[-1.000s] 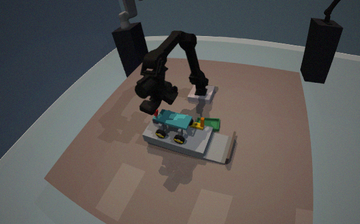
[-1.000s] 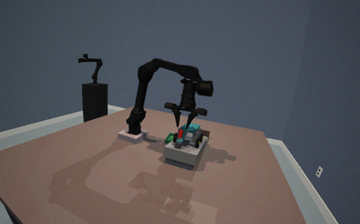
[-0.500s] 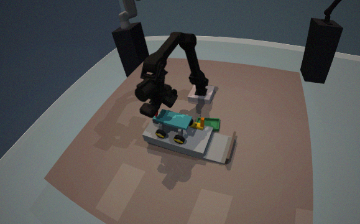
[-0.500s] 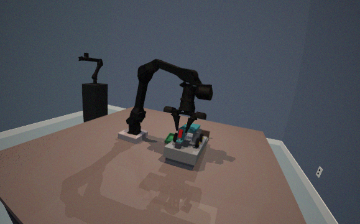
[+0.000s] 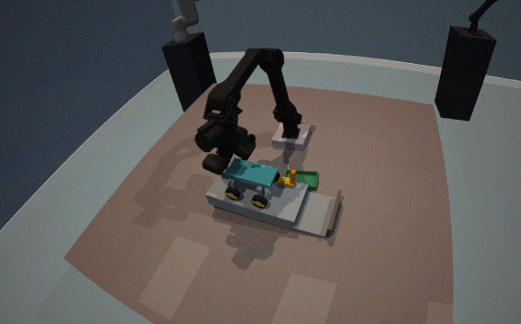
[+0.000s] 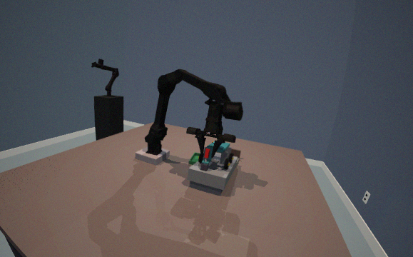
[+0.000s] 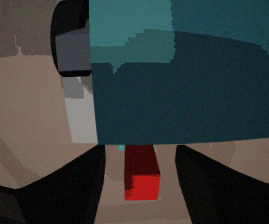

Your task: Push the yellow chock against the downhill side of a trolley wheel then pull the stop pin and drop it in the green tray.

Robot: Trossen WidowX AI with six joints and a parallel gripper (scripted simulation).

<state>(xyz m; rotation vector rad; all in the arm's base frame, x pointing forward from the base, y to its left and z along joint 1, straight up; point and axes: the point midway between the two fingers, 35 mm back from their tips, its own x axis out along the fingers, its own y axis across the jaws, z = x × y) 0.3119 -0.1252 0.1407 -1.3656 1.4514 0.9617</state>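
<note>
The teal trolley (image 5: 251,173) (image 6: 221,147) (image 7: 210,90) stands on the grey ramp (image 5: 280,211) (image 6: 200,175). The yellow chock (image 5: 286,183) with its orange handle lies by the far-side downhill wheel and looks close against it; any small gap cannot be told. The red-headed stop pin (image 6: 207,153) (image 7: 145,186) stands at the uphill end. My gripper (image 6: 207,160) (image 7: 140,153) is partly open and low, with one finger on each side of the pin and visible space on both sides of the red head in the wrist view. Its fingertips are hidden in the top view. The green tray (image 5: 318,181) (image 6: 194,159) is empty.
The ramp's lower end has a brown end stop (image 5: 334,213). The tray sits beside the ramp on the arm-base side. The arm's pale base (image 5: 282,143) (image 6: 149,159) stands beyond it. The trolley's deck edge is very close to the fingers.
</note>
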